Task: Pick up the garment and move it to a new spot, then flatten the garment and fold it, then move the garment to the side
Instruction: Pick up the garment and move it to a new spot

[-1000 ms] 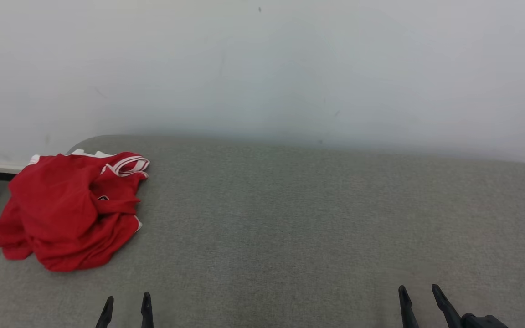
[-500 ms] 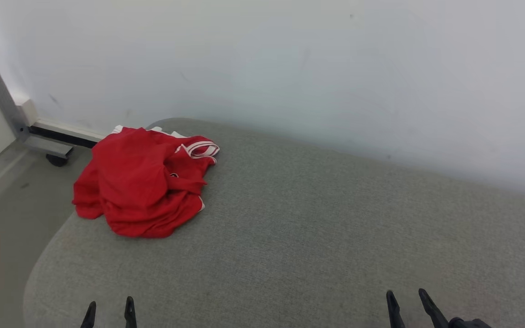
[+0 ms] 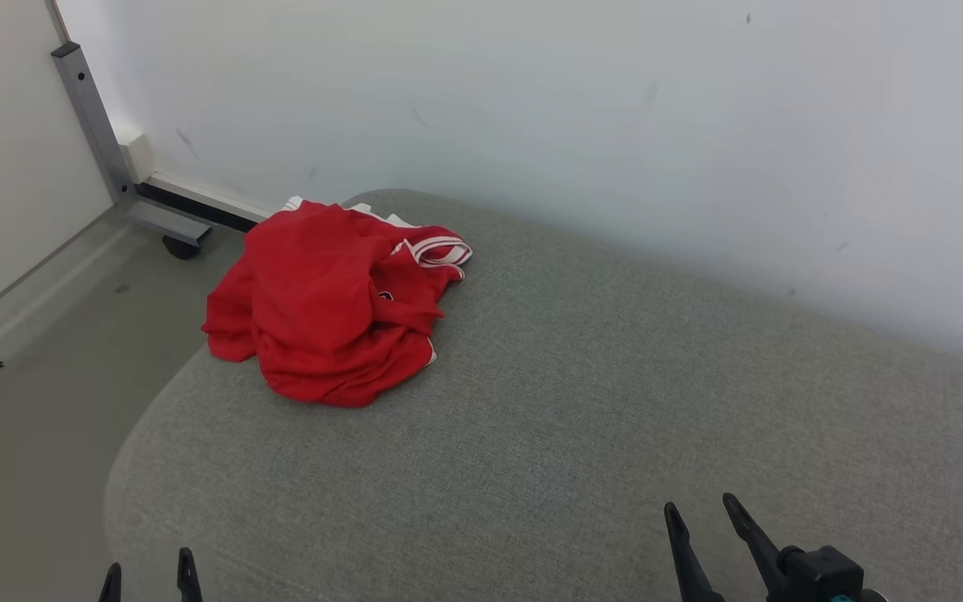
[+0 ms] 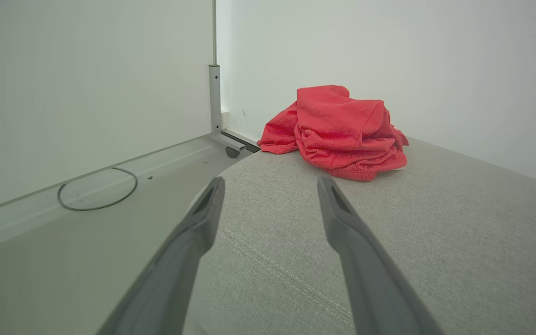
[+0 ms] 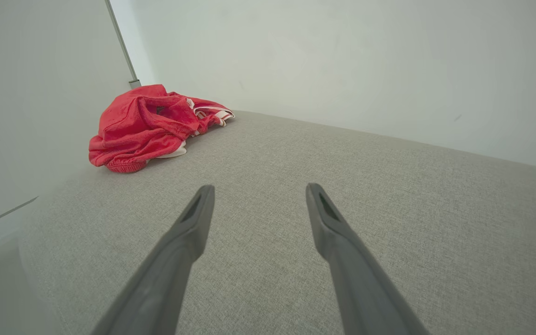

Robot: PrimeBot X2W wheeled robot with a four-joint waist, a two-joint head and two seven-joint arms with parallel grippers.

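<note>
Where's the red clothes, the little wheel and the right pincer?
red clothes (image 3: 331, 309): head view, middle of the crumpled heap.
little wheel (image 3: 180, 247): head view, its dark side.
right pincer (image 3: 699, 503): head view, midway between its fingertips.

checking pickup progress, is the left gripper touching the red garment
Apart. The left wrist view shows bare grey cushion between the left gripper and the red garment.

A bare test room or lab, not a furnished home: plain white painted walls (image 3: 582, 92), a smooth grey floor (image 3: 38, 477), a grey metal frame post (image 3: 95, 125) on a small black caster wheel (image 3: 180, 247), a loose thin black cable (image 4: 136, 185) on the floor, and one grey woven-fabric upholstered pad (image 3: 582, 401).
</note>
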